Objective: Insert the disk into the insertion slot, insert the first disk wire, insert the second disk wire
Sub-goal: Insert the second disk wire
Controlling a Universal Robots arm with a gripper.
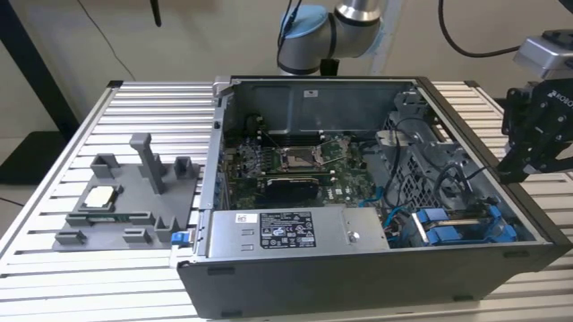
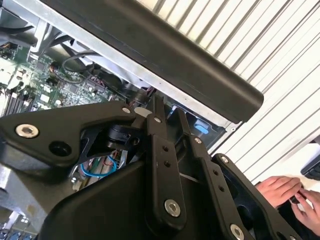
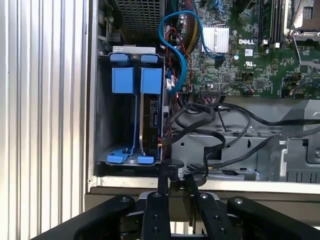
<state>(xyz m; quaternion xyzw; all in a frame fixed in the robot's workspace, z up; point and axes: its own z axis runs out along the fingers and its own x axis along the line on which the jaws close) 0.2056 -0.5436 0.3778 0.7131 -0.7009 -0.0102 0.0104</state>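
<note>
One dark disk (image 3: pixel 151 122) edge-on in its blue frame, hand (image 3: pixel 178 173) pinching second disk wire (image 3: pixel 173 166) by its black plug

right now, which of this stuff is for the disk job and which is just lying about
for the job:
- disk in its blue carrier
- drive cage
- black cables
- claw

lying about:
- grey fixture block
- power supply
- motherboard
- thin blue cable
- person's hands
</note>
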